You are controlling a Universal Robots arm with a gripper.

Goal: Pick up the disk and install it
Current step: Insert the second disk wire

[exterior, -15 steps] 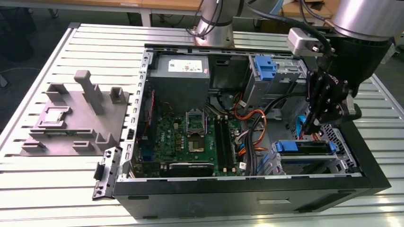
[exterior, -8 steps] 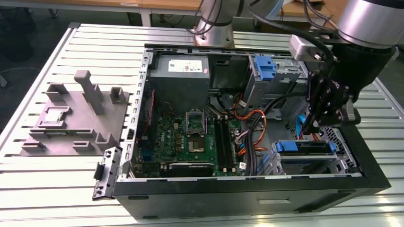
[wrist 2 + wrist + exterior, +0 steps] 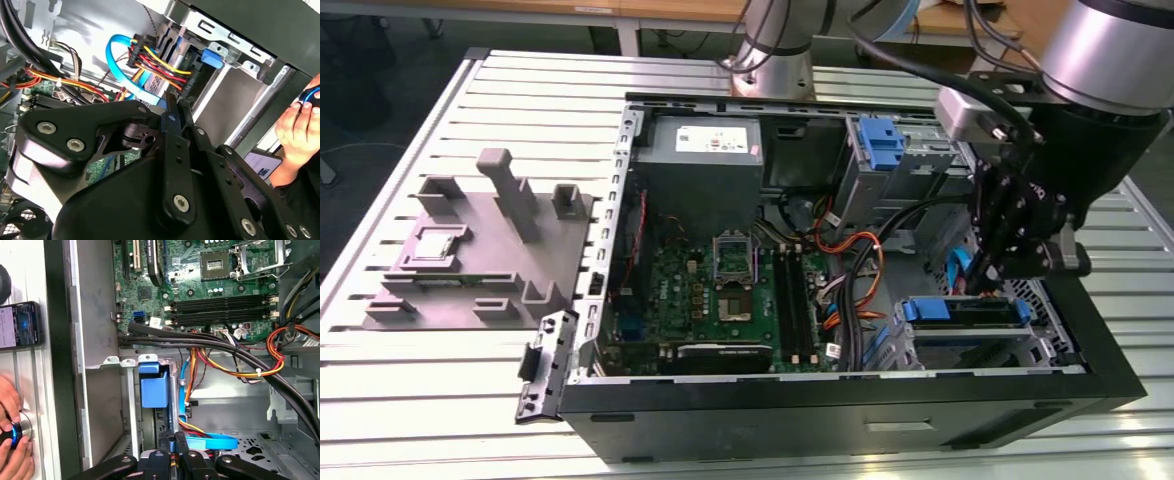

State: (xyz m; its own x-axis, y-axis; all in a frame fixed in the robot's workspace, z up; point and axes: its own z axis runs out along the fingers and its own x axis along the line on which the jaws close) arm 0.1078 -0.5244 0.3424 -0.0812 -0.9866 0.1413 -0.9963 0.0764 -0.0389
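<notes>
The open computer case [image 3: 854, 400] lies on the table [image 3: 427, 400]. Its drive cage holds the disk [image 3: 965, 312], seated on blue bracket rails, near the case's front wall. The end effector [image 3: 1017, 262] hangs just above the disk, fingers [image 3: 172, 442] clenched together, grasping nothing. Beside the disk, cables [image 3: 210, 360] cross the motherboard [image 3: 720, 290].
</notes>
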